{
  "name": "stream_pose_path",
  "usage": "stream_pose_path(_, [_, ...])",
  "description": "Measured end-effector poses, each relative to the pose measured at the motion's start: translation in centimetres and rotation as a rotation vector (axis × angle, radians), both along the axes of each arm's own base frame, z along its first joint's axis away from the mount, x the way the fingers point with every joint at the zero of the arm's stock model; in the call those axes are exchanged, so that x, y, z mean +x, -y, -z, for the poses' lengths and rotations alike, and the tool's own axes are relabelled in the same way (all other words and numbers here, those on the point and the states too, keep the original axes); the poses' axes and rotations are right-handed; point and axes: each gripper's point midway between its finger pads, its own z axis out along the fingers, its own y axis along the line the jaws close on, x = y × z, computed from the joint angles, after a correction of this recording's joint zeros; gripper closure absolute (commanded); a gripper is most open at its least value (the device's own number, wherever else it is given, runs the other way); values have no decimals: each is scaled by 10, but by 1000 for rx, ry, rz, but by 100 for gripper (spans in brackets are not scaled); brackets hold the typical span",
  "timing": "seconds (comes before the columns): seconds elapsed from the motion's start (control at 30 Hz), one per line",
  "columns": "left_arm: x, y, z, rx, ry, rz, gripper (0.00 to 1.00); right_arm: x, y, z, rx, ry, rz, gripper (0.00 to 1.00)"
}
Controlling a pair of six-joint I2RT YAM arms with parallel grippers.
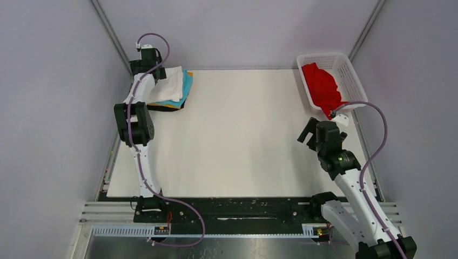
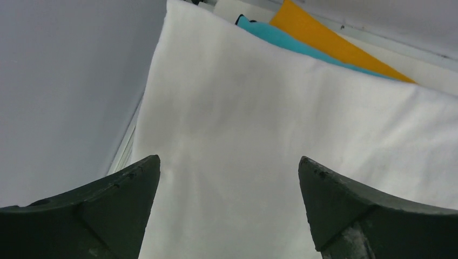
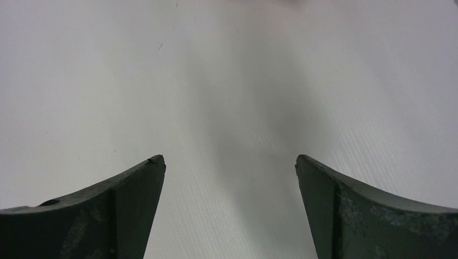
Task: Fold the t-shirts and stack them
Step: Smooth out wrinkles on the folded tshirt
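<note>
- The left gripper, jaws wide and empty, hangs just over the folded white shirt, which tops the stack in the far left corner of the table.
- It should probably lift straight up so no pad drags that fold.
- The red shirt lies crumpled in the basket. The right gripper, also open and empty, is over bare table nearby and would do best to pinch a high ridge.

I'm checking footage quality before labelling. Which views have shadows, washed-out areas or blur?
Top external: even, diffuse light, sharp, no glare. Left wrist: the white t-shirt looks nearly washed out. Right wrist: a soft grey shadow falls on the table ahead of the right tool.
</note>
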Motion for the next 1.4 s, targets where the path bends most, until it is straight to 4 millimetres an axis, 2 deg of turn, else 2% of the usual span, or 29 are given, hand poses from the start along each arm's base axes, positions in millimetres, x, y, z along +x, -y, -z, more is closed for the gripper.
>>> stream_pose_path(0.27, [25,0,9,-100,131,-12,1,2,4,2,-19,-6,16,0])
stream_pose_path(0.53, [65,8,16,-175,279,4,1,3,8,8,-48,-32,32,1])
stream_pose_path(0.63, [84,5,21,-246,339,3,1,3,10,10,-58,-41,39,1])
stream_pose_path(0.77, [95,-7,26,-400,426,-17,1,7,11,13,-66,-50,44,1])
stream_pose_path(0.93, [100,-36,29,-586,530,-63,1,12,10,11,-74,-55,39,0])
stream_pose_path(1.1, [97,-56,42,-697,556,-107,1,15,9,9,-73,-45,36,1])
stream_pose_path(1.23, [100,-50,35,-779,579,-85,1,16,8,8,-68,-38,33,1])
stream_pose_path(1.4, [104,-28,19,-866,609,12,1,16,4,4,-49,-20,16,1])
